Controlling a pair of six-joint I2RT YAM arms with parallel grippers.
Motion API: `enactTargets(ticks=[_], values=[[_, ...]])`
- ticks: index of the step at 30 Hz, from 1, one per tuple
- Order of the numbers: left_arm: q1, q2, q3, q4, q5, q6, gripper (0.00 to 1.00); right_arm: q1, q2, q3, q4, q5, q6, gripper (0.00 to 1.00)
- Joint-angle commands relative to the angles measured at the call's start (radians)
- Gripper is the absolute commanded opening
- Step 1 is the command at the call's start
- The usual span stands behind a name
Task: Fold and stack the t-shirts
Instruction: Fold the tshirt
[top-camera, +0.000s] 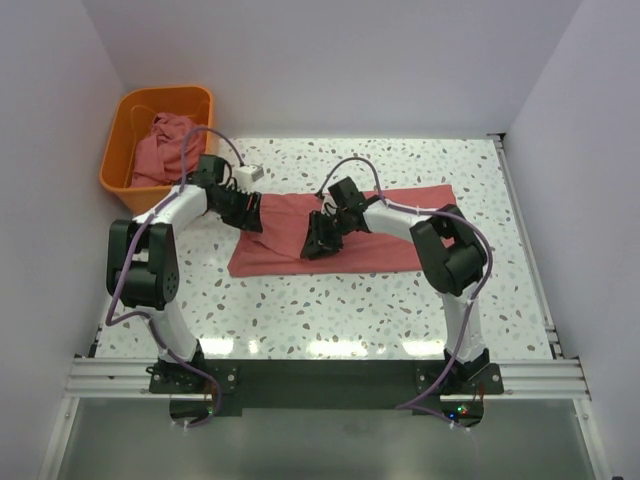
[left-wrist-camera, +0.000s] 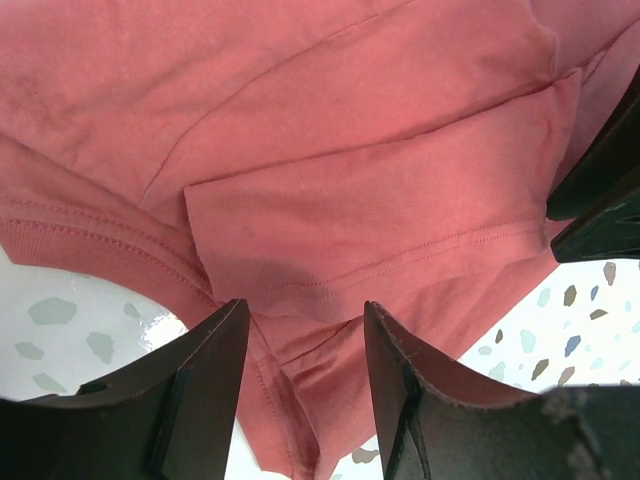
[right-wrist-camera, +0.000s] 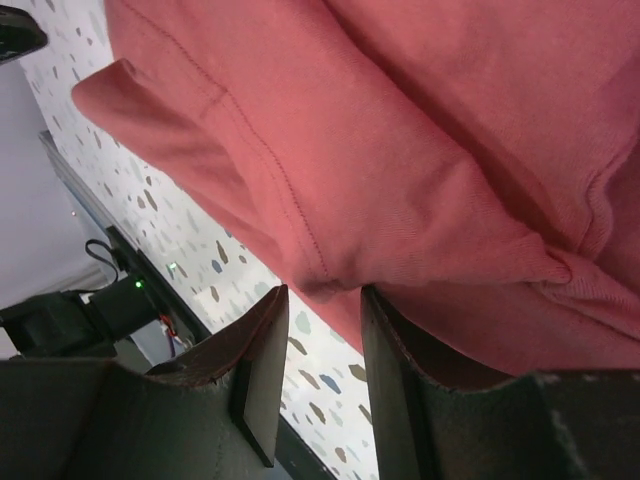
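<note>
A dusty red-pink t-shirt (top-camera: 390, 225) lies partly folded across the middle of the table. My left gripper (top-camera: 248, 212) is low over its left end. In the left wrist view it (left-wrist-camera: 305, 320) is open, with a sleeve and hem (left-wrist-camera: 330, 240) lying loose between the fingers (left-wrist-camera: 205, 385). My right gripper (top-camera: 320, 240) is left of the shirt's middle near its front edge. In the right wrist view it (right-wrist-camera: 322, 300) is open, with a folded seam edge (right-wrist-camera: 330, 270) just at the fingertips (right-wrist-camera: 385, 350) and bare table showing in the gap. More red-pink shirts (top-camera: 160, 148) are bunched in the basket.
An orange plastic basket (top-camera: 120, 150) stands off the table's far left corner. A small white box (top-camera: 249, 173) sits on the left arm near the shirt. The speckled table (top-camera: 330, 310) runs to a metal rail (top-camera: 320, 378) at the near edge. White walls close in both sides.
</note>
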Motion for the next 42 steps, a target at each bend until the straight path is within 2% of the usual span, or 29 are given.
enactTargets(ticks=[1, 12, 15, 16, 19, 22, 31, 42], values=[[0.001, -0.038, -0.008, 0.024, -0.009, -0.014, 0.56, 0.008, 0.011, -0.015, 0.057, -0.031, 0.085, 0.39], [0.001, -0.038, -0.01, 0.027, -0.022, -0.016, 0.59, 0.009, 0.046, -0.01, 0.112, -0.089, 0.157, 0.37], [0.001, -0.038, -0.004, 0.021, -0.025, -0.018, 0.58, 0.011, 0.045, -0.004, 0.109, -0.107, 0.16, 0.26], [0.001, -0.038, -0.002, 0.018, -0.029, -0.018, 0.57, 0.009, 0.042, -0.005, 0.106, -0.107, 0.157, 0.19], [0.002, -0.032, 0.008, 0.006, -0.054, -0.013, 0.56, 0.006, 0.025, -0.007, 0.094, -0.106, 0.14, 0.07], [0.002, -0.015, 0.021, 0.004, -0.063, -0.013, 0.54, 0.0, 0.02, -0.007, 0.091, -0.103, 0.136, 0.0], [0.001, 0.06, 0.059, -0.015, -0.069, -0.016, 0.47, -0.029, 0.014, -0.015, 0.086, -0.101, 0.131, 0.0], [0.001, 0.097, 0.076, -0.02, -0.082, -0.024, 0.49, -0.04, 0.019, -0.004, 0.08, -0.112, 0.13, 0.0]])
